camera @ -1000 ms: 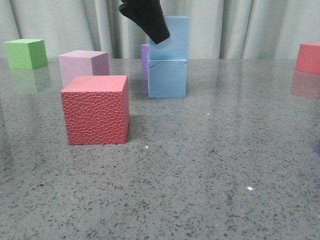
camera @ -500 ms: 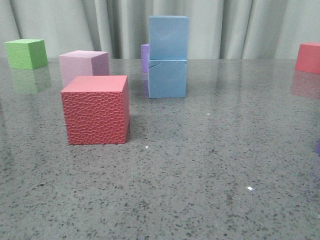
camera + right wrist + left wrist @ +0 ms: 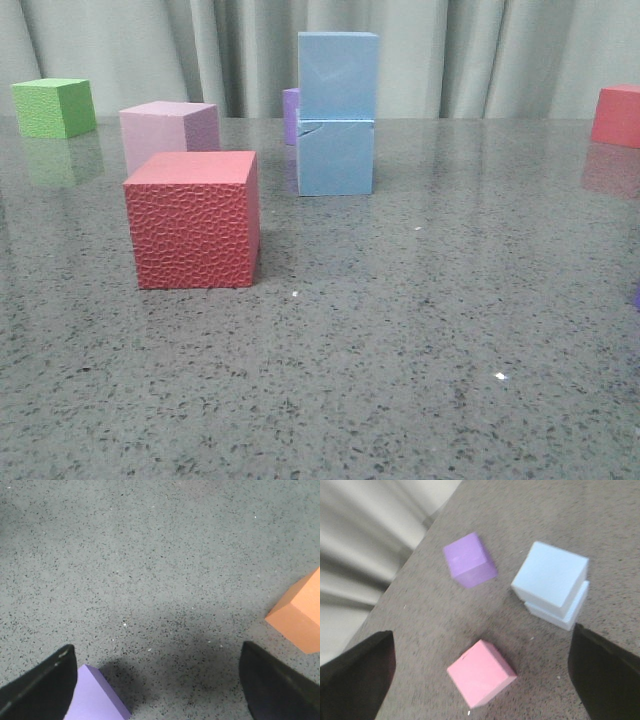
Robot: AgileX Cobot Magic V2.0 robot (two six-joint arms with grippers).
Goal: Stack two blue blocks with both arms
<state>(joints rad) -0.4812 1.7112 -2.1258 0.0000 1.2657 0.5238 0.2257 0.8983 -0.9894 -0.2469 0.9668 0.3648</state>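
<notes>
The two blue blocks stand stacked at the middle back of the table. The upper block point(image 3: 337, 75) rests squarely on the lower block point(image 3: 335, 157), which has a crack line near its top edge. No gripper shows in the front view. In the left wrist view the upper block point(image 3: 550, 575) sits slightly offset on the lower block point(image 3: 567, 614). My left gripper point(image 3: 481, 632) is open and empty, high above the table and apart from the stack. My right gripper point(image 3: 157, 647) is open and empty over bare table.
A textured red cube point(image 3: 192, 218) stands front left, with a pale pink cube point(image 3: 168, 130) behind it and a green cube point(image 3: 53, 106) far left. A purple cube point(image 3: 290, 115) is behind the stack, a red cube point(image 3: 617, 115) far right. Near the right gripper lie a purple cube point(image 3: 92, 697) and an orange cube point(image 3: 300, 612).
A black gripper that was at the upper blue block earlier has left the front view. The stack stays standing as before.
</notes>
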